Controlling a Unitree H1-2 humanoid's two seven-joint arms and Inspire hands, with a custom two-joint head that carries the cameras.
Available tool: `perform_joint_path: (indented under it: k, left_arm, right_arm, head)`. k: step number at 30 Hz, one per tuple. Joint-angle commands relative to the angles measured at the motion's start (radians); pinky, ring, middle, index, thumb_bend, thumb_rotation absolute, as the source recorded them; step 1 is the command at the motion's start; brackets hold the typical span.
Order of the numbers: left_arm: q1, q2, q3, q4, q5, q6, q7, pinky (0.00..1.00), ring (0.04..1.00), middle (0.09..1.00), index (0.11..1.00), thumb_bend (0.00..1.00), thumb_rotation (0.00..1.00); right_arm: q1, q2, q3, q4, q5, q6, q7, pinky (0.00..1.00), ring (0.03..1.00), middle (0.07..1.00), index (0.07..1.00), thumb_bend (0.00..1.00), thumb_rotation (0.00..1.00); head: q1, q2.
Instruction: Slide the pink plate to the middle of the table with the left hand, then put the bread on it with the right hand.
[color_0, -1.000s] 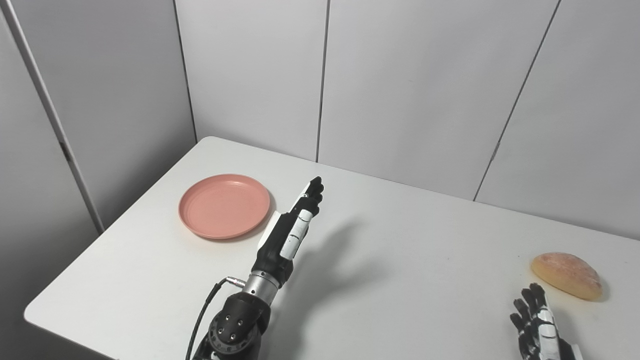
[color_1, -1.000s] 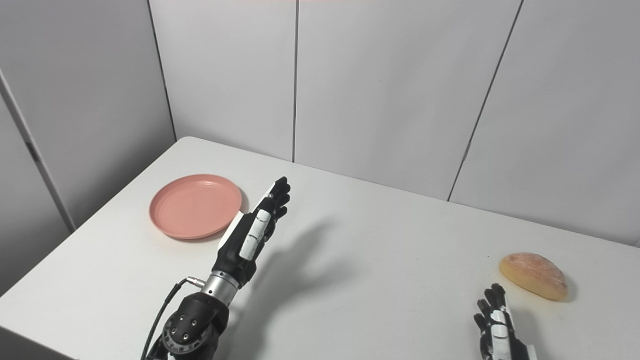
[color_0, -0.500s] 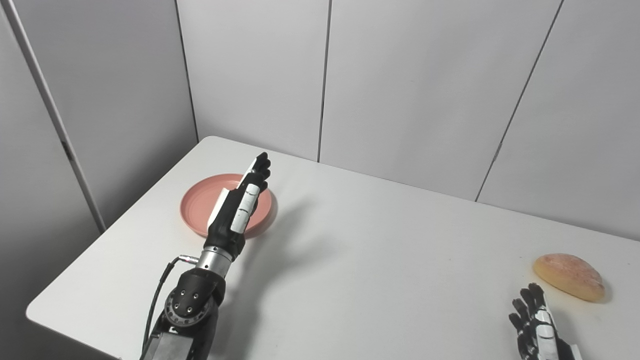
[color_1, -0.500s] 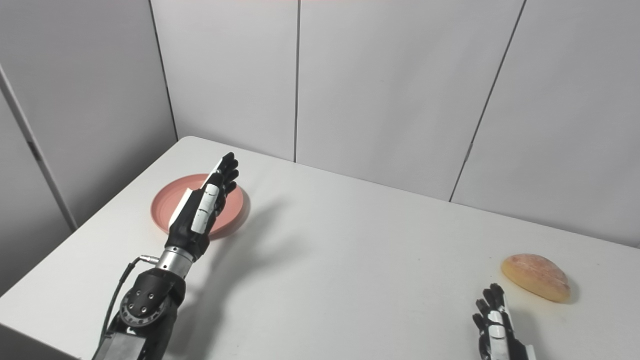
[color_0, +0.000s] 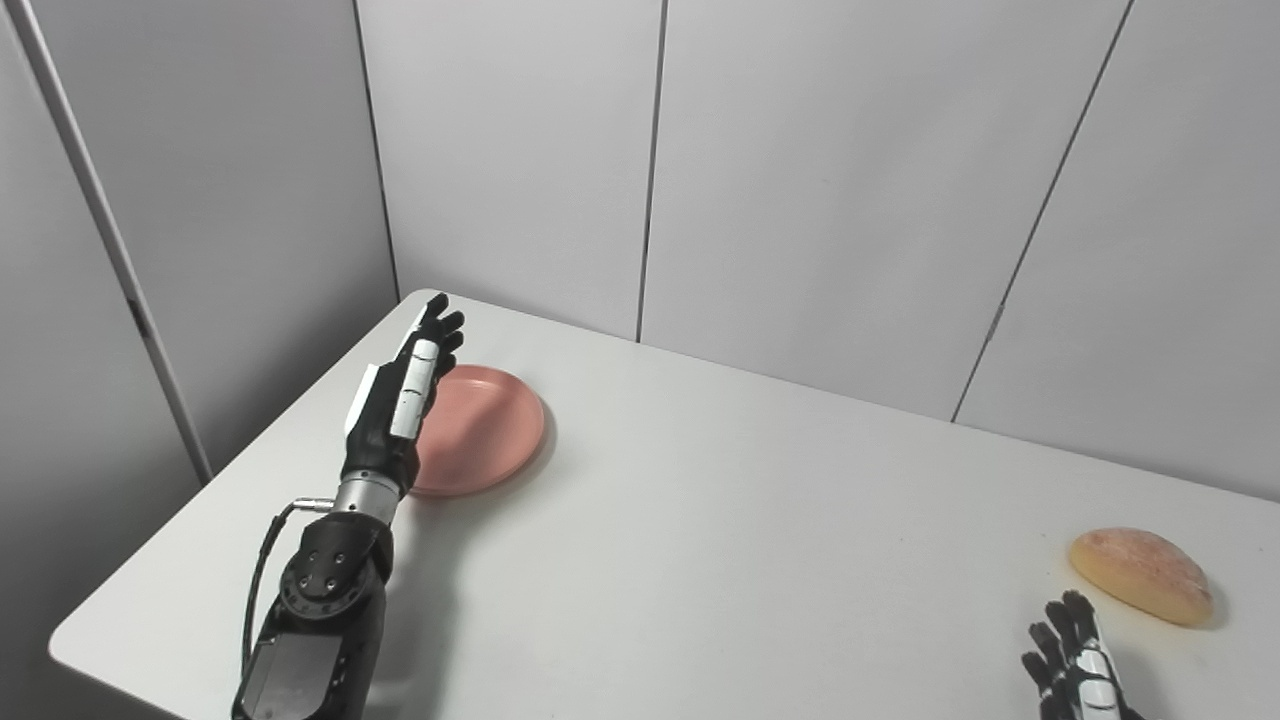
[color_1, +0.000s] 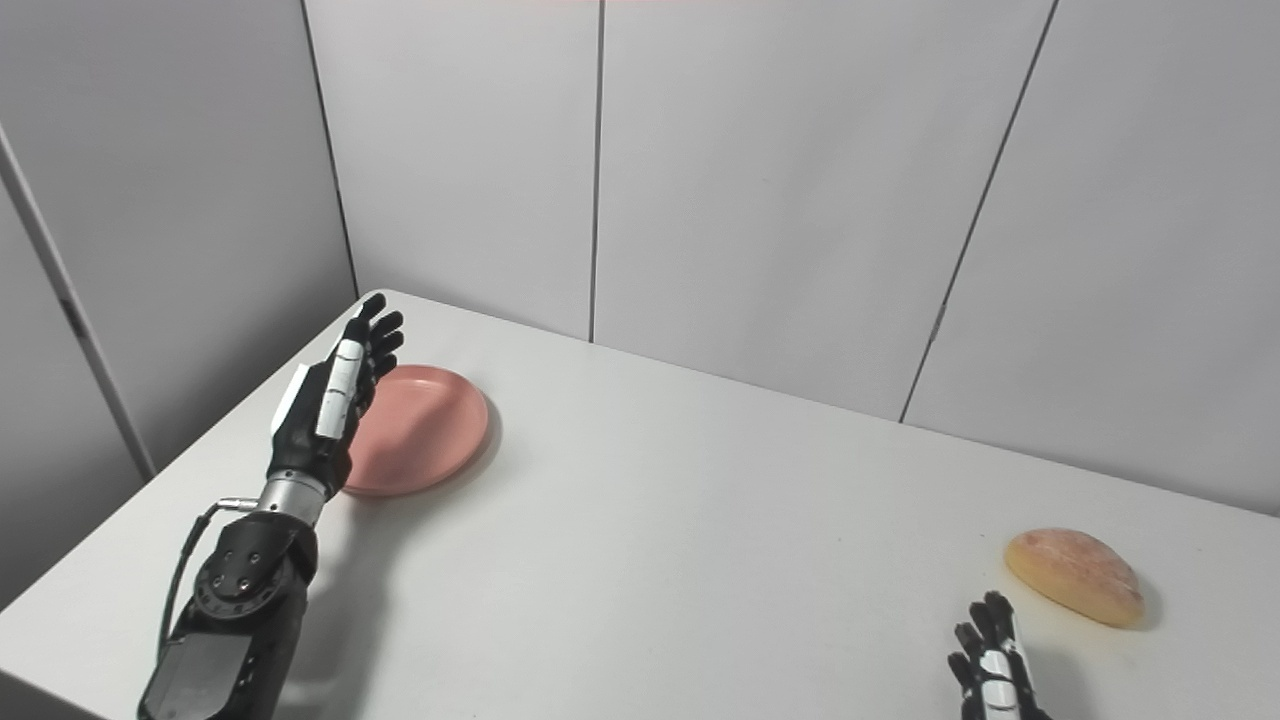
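No readable text, labels, brands, numbers or signs in either view; none on the plate (color_0: 490, 428), bread (color_0: 1140, 575), table (color_0: 750, 520), wall panels (color_0: 830, 180) or either hand (color_0: 400, 395).

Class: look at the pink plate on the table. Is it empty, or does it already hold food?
Empty. The pink plate shows only its bare pink surface; the bread lies apart, near the table's right edge, by the right hand.
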Motion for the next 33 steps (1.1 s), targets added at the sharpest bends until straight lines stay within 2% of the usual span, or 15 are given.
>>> perform_joint_path:
  k: [1, 8, 14, 21, 23, 28, 33]
  left_arm:
    - [-0.072, 0.044, 0.015, 0.01, -0.007, -0.065, 0.009, 0.92, 0.913, 0.896, 0.9, 0.74, 1.0]
    - [-0.107, 0.093, 0.036, 0.13, 0.001, -0.097, 0.028, 0.94, 0.933, 0.919, 0.922, 0.75, 1.0]
    - [-0.128, 0.114, 0.046, 0.209, 0.004, -0.132, 0.05, 0.92, 0.918, 0.9, 0.897, 0.74, 1.0]
    - [-0.148, 0.123, 0.05, 0.266, 0.005, -0.145, 0.073, 0.94, 0.926, 0.903, 0.9, 0.73, 1.0]
    - [-0.153, 0.122, 0.048, 0.293, 0.007, -0.161, 0.08, 0.96, 0.937, 0.914, 0.912, 0.72, 1.0]
    - [-0.163, 0.12, 0.039, 0.351, 0.014, -0.19, 0.09, 0.98, 0.946, 0.921, 0.913, 0.71, 1.0]
    - [-0.17, 0.116, 0.036, 0.408, 0.008, -0.229, 0.099, 0.99, 0.952, 0.924, 0.916, 0.7, 1.0]
  right_arm:
    - [-0.019, -0.002, 0.0, -0.04, 0.005, -0.015, 0.004, 1.0, 1.0, 1.0, 1.0, 0.41, 0.93]
    - [-0.02, -0.012, 0.005, -0.032, -0.011, -0.038, 0.01, 1.0, 1.0, 1.0, 1.0, 0.42, 0.97]
    - [-0.018, -0.018, 0.003, -0.037, -0.009, -0.034, 0.014, 1.0, 1.0, 1.0, 1.0, 0.43, 0.97]
    - [-0.024, -0.021, -0.007, -0.006, 0.01, -0.069, 0.021, 1.0, 1.0, 1.0, 1.0, 0.45, 0.97]
    - [-0.025, -0.02, -0.013, -0.002, 0.02, -0.066, 0.023, 1.0, 1.0, 1.0, 1.0, 0.46, 0.96]
    - [-0.041, -0.029, -0.027, 0.059, 0.055, -0.118, 0.053, 1.0, 1.0, 1.0, 1.0, 0.51, 0.91]
    - [-0.047, -0.037, -0.037, 0.079, 0.065, -0.134, 0.063, 1.0, 1.0, 1.0, 1.0, 0.53, 0.91]
  head:
    - [0.003, -0.002]
    - [0.048, -0.021]
    - [0.073, -0.017]
    - [0.107, -0.023]
    - [0.117, -0.022]
    - [0.127, -0.025]
    - [0.141, -0.027]
